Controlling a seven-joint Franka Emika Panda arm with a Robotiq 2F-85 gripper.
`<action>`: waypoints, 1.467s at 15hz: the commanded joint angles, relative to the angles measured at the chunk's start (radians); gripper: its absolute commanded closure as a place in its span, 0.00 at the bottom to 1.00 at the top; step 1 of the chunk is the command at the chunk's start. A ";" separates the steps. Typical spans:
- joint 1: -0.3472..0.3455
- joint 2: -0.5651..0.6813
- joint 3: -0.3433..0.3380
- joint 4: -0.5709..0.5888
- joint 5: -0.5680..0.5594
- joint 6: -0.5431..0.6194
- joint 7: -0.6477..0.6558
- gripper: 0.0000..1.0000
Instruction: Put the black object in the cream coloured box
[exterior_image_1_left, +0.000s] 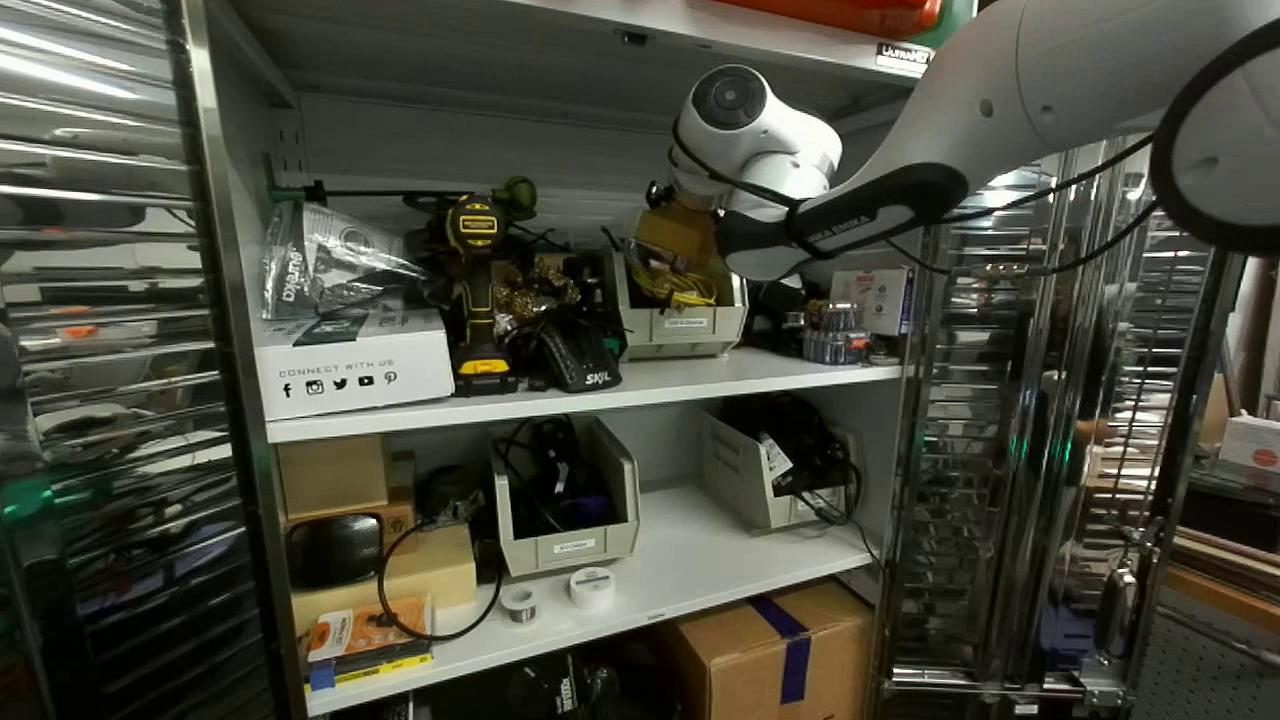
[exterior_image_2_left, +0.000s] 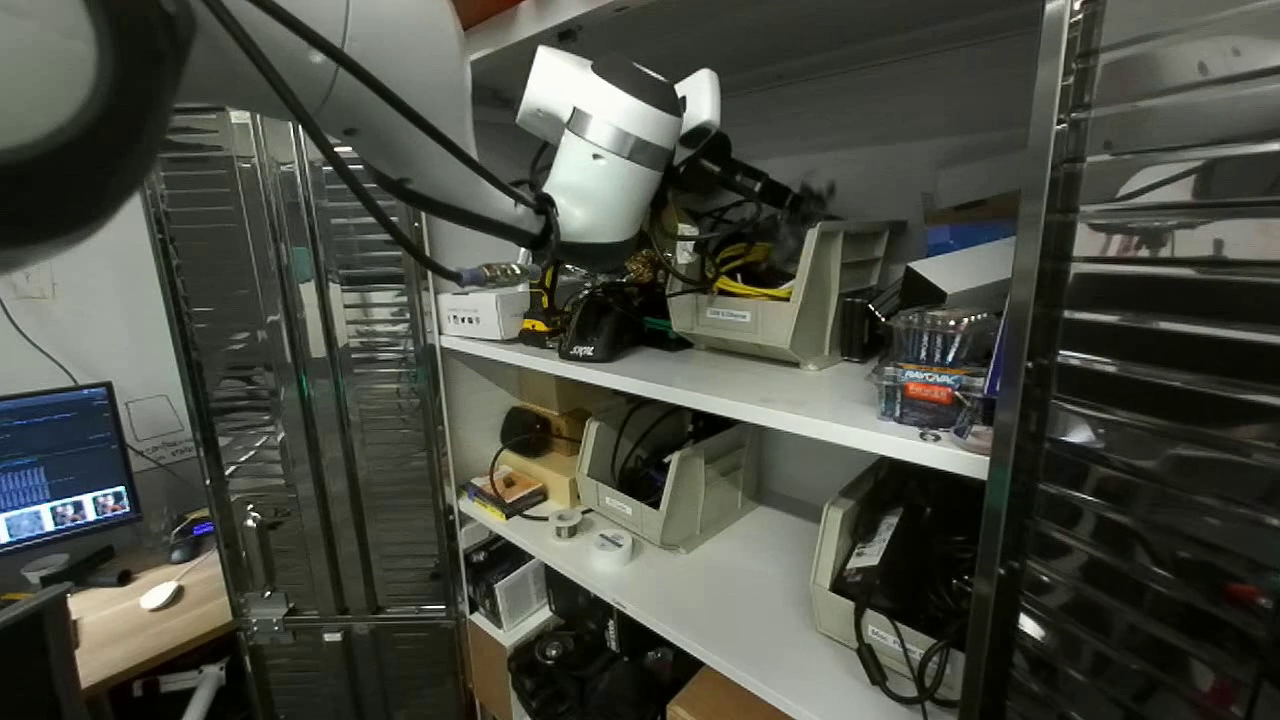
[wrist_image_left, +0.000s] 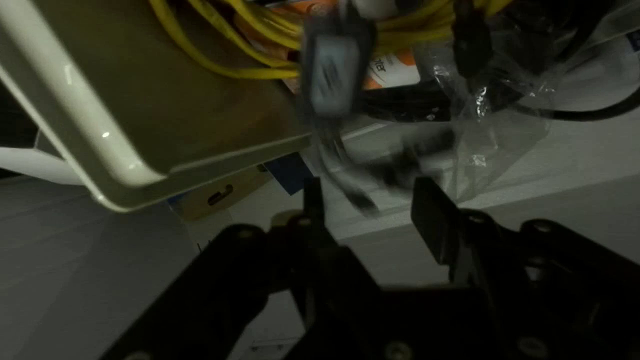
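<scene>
"See the black object (wrist_image_left: 336, 72)?"

"Shows blurred and pale-labelled in the wrist view, just past the gripper (wrist_image_left: 369, 189)."

"Held?"

"Looks released: parted widely at the jaws."

"Inside the cream coloured box (exterior_image_2_left: 740, 330)?"

"Appears over the mouth, partly covering the yellow cable (wrist_image_left: 252, 73) from there; can't tell if touching."

"And the box?"

"Rests on a white shelf (exterior_image_1_left: 680, 375) in both exterior views, near a pack of batteries (exterior_image_2_left: 930, 393), higher than two similar bins (exterior_image_1_left: 618, 540) on a lower shelf (exterior_image_1_left: 690, 530)."
</scene>
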 joint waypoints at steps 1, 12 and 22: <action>-0.021 0.083 0.048 0.153 0.094 -0.067 -0.100 0.17; -0.037 -0.153 0.175 -0.100 0.279 -0.209 -0.294 0.00; -0.071 -0.553 0.248 -0.610 0.667 -0.460 -0.692 0.00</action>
